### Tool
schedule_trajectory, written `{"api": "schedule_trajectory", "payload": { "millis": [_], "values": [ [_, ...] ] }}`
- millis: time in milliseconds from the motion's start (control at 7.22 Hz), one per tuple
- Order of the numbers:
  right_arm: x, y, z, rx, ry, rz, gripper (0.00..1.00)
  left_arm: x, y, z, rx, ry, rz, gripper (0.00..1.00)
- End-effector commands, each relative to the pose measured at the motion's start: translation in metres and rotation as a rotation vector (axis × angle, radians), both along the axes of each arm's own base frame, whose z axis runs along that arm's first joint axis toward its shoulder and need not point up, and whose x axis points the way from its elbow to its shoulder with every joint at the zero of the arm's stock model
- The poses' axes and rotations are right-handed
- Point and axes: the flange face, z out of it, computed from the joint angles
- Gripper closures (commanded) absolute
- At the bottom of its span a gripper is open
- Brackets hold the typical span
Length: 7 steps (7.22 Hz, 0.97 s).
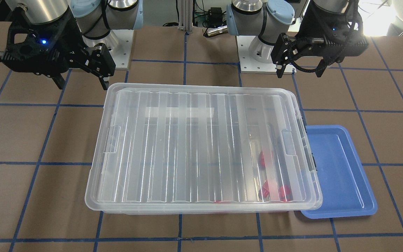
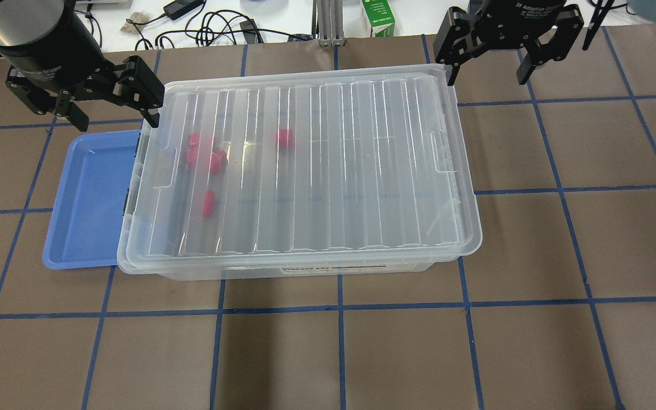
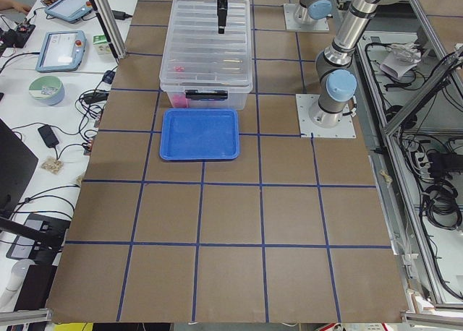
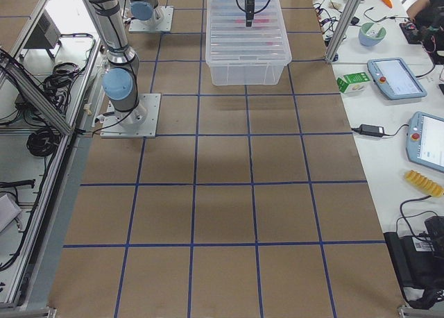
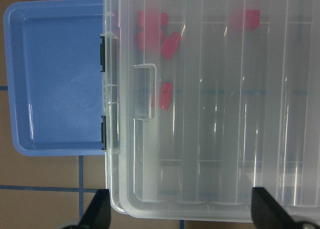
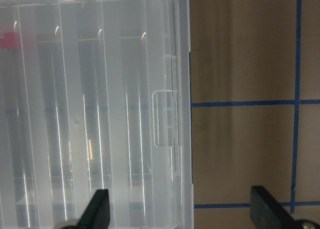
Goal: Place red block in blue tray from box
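Note:
The box [image 2: 328, 171] is a clear bin with its ribbed lid shut, lying mid-table. Several red blocks [image 2: 208, 203] lie inside near its left end, blurred through the lid; they also show in the left wrist view [image 5: 162, 95]. The blue tray [image 2: 91, 199] lies empty against the box's left end, partly under its rim. My left gripper [image 2: 114, 111] hangs open and empty above the box's left end and the tray. My right gripper [image 2: 487, 71] hangs open and empty above the box's right end.
The brown table has a blue tape grid [image 2: 339, 307]. Both arm bases [image 1: 257, 52] stand behind the box in the front-facing view. Cables and a green carton [image 2: 378, 17] lie past the far table edge.

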Motion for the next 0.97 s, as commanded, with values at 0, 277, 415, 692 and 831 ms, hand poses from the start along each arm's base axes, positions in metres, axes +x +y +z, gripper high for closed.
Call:
{"api": "schedule_trajectory", "payload": {
  "millis": [0, 277, 415, 692, 831],
  "values": [
    [0.0, 0.0, 0.0, 0.0, 0.0, 0.0, 0.0, -0.001, 0.001, -0.002, 0.003, 0.001, -0.002, 0.0],
    [0.0, 0.0, -0.001, 0.003, 0.0, 0.0, 0.0, 0.0, 0.002, -0.001, 0.002, 0.001, 0.001, 0.0],
    [0.0, 0.0, -0.002, 0.006, 0.0, 0.002, 0.0, 0.0, 0.001, -0.002, 0.003, 0.001, 0.001, 0.0],
    [-0.003, -0.005, -0.01, 0.019, 0.005, 0.011, 0.0, -0.001, 0.001, -0.002, 0.003, 0.001, -0.001, 0.0],
    [-0.005, -0.005, -0.017, 0.036, 0.006, 0.018, 0.0, 0.0, 0.001, -0.002, 0.003, 0.001, 0.001, 0.0]
  ]
}}
